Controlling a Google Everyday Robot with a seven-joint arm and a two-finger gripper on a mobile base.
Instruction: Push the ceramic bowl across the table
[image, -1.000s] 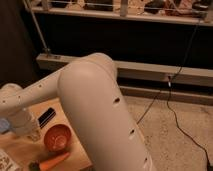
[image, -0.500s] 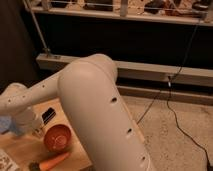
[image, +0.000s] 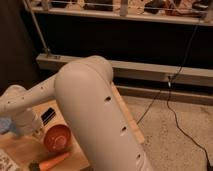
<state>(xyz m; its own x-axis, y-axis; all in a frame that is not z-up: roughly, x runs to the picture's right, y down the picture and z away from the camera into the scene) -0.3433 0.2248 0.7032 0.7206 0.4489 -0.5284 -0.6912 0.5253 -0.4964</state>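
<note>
The ceramic bowl (image: 56, 137), small, round and glossy orange-red, sits on the light wooden table (image: 20, 149) near its lower left part. My gripper (image: 39, 130) is at the end of the white arm, low over the table and right beside the bowl's left rim. The big white upper arm (image: 95, 110) fills the middle of the view and hides much of the tabletop.
A long orange carrot (image: 51, 162) lies just in front of the bowl. A dark flat object (image: 47, 116) lies behind the bowl. Something blue (image: 6, 125) is at the left edge. The table's right edge (image: 127, 117) drops to a speckled floor with a black cable (image: 172, 107).
The wrist and gripper have shifted only slightly near the bowl's left side. The bowl and carrot stay about where they were.
</note>
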